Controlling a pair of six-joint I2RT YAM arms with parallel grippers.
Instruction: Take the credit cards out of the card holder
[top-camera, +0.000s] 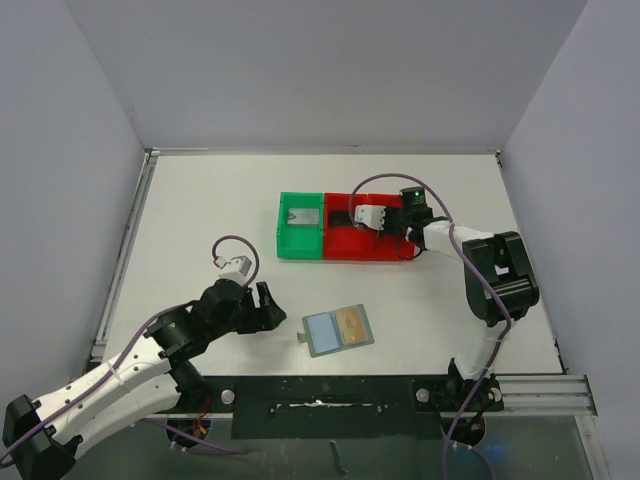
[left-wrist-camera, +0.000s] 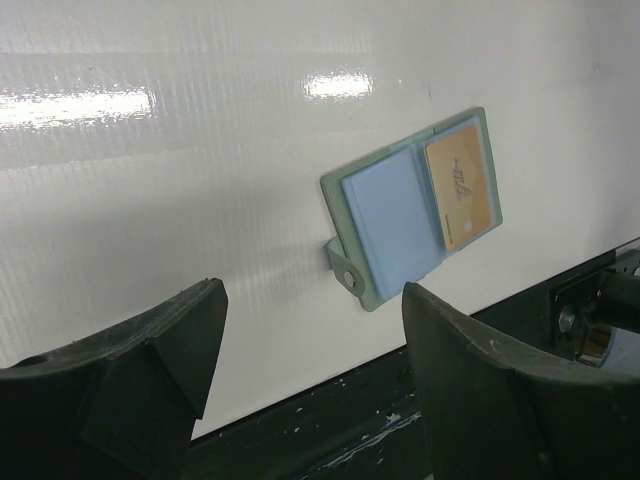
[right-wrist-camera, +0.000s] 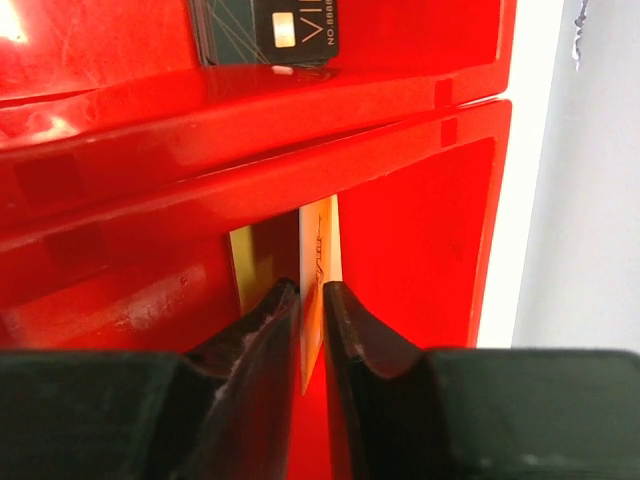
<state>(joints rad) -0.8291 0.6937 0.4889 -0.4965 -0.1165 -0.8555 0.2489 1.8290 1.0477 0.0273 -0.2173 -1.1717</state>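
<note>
The card holder (top-camera: 327, 332) lies open on the table near the front edge, also seen in the left wrist view (left-wrist-camera: 392, 222), with its strap tab at the near-left corner. One gold-tan credit card (top-camera: 351, 324) (left-wrist-camera: 461, 186) sits in its right panel; the left panel shows only pale blue. My left gripper (top-camera: 263, 303) (left-wrist-camera: 311, 300) hovers open to the holder's left, apart from it. Over the red bin (top-camera: 372, 246), my right gripper (top-camera: 356, 219) (right-wrist-camera: 311, 290) is letting go of a second gold credit card (right-wrist-camera: 320, 235) edge-on between its fingers.
A green bin (top-camera: 300, 242) adjoins the red bin (right-wrist-camera: 430, 190) on its left and holds a grey card (top-camera: 303, 216). A dark card (right-wrist-camera: 265, 28) lies in the red bin. A black rail (top-camera: 330, 392) runs along the table's near edge.
</note>
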